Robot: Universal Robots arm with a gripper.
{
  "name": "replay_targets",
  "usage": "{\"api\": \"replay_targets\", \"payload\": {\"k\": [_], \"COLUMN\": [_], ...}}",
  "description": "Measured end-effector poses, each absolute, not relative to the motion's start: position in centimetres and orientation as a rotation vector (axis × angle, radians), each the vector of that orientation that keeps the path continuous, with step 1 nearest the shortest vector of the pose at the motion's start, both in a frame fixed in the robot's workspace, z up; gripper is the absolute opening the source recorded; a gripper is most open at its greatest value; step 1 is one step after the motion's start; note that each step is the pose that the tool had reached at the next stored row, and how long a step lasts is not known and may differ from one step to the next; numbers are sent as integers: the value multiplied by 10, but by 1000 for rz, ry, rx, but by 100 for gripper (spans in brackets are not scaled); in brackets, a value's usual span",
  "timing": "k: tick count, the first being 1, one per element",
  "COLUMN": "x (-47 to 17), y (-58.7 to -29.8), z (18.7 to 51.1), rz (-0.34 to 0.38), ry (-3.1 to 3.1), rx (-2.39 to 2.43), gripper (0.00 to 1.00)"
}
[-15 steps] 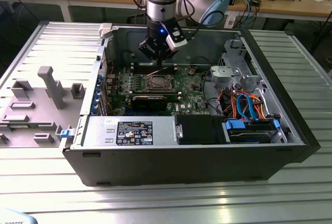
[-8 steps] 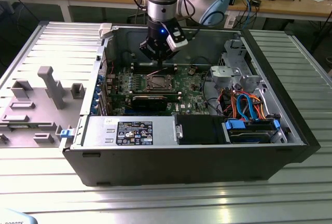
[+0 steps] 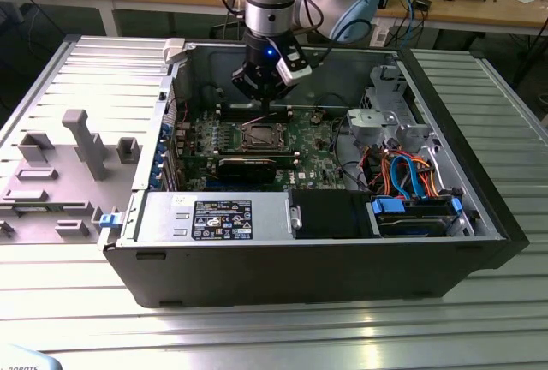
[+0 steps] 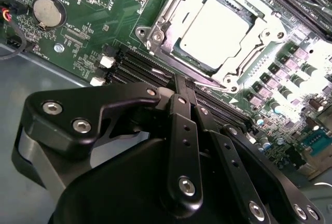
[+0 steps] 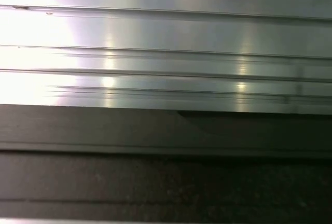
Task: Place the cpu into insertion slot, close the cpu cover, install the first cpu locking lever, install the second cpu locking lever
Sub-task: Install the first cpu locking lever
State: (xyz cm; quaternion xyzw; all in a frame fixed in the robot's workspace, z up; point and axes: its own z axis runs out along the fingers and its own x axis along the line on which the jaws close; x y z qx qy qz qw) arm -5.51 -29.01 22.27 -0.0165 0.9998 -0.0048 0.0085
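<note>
open computer case (image 3: 479,216) lying on a ribbed metal table (image 3: 257,336), green circuit board (image 3: 312,152) exposed inside. arm: one, reaching down into the case from above, gripper (image 3: 261,94) hanging over the board's far edge, just behind the insertion slot (image 3: 259,137) in the exterior view. gripper fingers (image 4: 182,105): black, drawn together at the tips with nothing between them, poised above the long black memory slots (image 4: 140,63) beside the socket. cpu (image 4: 215,33): pale silver-grey square, seated flat in the insertion slot (image 4: 171,22) in the second wrist view. cpu cover (image 4: 249,27): silvery frame lying down around the chip, its window showing the chip's top. whether the locking levers are latched cannot be told. round coin cell (image 4: 46,10) on the board, well apart from the socket. black graphics card (image 3: 247,166) next to the socket on the near side. bundle of blue and orange cables (image 3: 411,173) at the exterior view's right. grey moulded tray (image 3: 60,173) on the table at the exterior view's left. first wrist view: ribbed metal surface (image 5: 166,42) over a dark band.
</note>
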Motion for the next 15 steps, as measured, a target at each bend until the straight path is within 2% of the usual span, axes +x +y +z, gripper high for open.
{"api": "replay_targets", "payload": {"k": [10,15], "x": [-54,-53], "y": [-293,-294], "z": [221,221], "rz": [35,36], "ry": [3125,3125], "rx": [0,2], "gripper": [11,11]}}
